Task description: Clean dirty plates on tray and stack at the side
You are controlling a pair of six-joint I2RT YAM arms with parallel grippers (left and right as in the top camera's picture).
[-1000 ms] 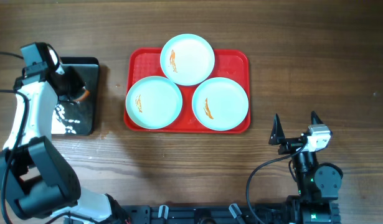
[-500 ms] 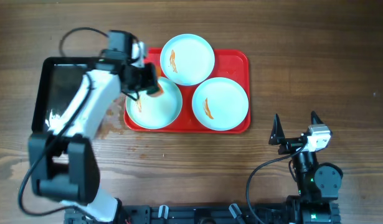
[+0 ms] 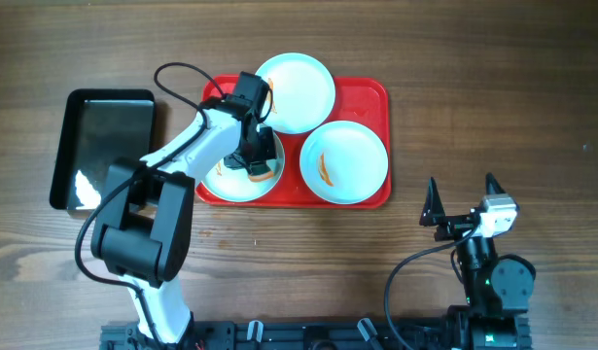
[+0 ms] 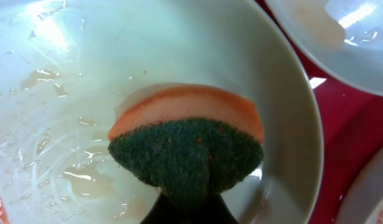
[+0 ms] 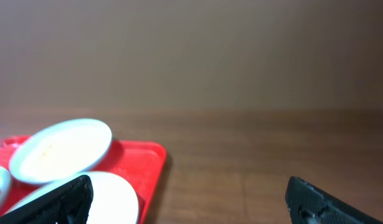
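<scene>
Three pale plates sit on the red tray (image 3: 371, 92). Each carries an orange sauce smear. My left gripper (image 3: 255, 156) is shut on an orange and green sponge (image 4: 188, 146) and presses it onto the front left plate (image 3: 221, 180), which looks wet in the left wrist view (image 4: 66, 93). My right gripper (image 3: 462, 209) is open and empty, off the tray at the front right.
A glossy black tray (image 3: 99, 146) lies at the left of the table. In the right wrist view the red tray's corner (image 5: 151, 155) and two plates show at the left, with bare wood to the right.
My left arm has swung from the black tray at the left across to the red tray. It now holds the sponge on the front left plate, and that plate's smear still shows.
</scene>
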